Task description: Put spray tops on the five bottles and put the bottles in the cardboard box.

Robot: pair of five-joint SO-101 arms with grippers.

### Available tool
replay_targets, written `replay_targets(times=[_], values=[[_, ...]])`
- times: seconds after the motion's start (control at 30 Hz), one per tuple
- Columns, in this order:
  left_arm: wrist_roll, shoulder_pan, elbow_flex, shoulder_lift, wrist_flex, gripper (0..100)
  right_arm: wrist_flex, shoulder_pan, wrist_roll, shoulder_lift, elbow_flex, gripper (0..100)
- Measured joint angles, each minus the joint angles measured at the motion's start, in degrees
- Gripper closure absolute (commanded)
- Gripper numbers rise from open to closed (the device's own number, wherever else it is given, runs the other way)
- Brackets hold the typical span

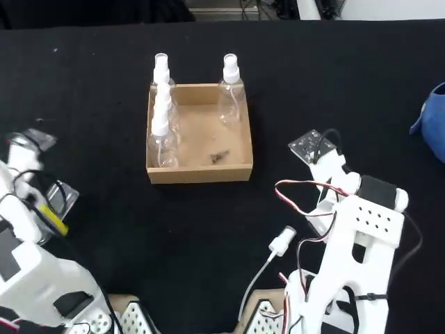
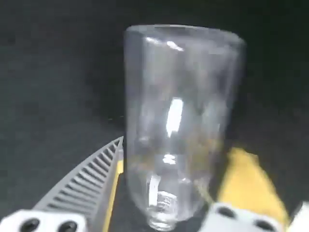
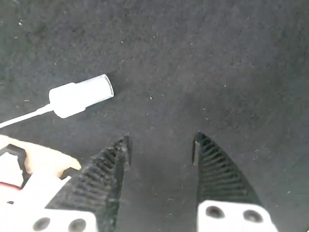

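On the table [image 1: 90,62], the spray top [image 3: 79,95] lies flat just beside the spread right gripper [image 3: 161,140], nearer it than the left gripper [image 2: 178,154], which is opening at an uncapped bottle [image 2: 181,96].

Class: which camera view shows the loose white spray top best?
The right wrist view: the white plastic spray top lies close and large, ahead of the open right end effector. The high view shows it small, beside the right arm. The left wrist view faces a clear plastic bottle.
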Motion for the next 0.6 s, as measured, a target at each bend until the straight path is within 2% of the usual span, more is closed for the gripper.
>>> replay_targets(times=[0.2, 0.3, 0.4, 0.6], values=[[11.4, -1.0, -5.9, 0.3, 0.3, 67, 0.0, 0.0, 0.0, 0.0, 0.5, 81.8], [18.6, -1.1, -9.9, 0.3, 4.4, 70, 0.0, 0.0, 0.0, 0.0, 0.5, 81.8], [29.6, -1.0, -15.6, 0.3, 11.6, 70, 0.0, 0.0, 0.0, 0.0, 0.5, 81.8], [56.1, -1.0, -25.3, 0.4, 28.2, 70, 0.0, 0.0, 0.0, 0.0, 0.5, 81.8]])
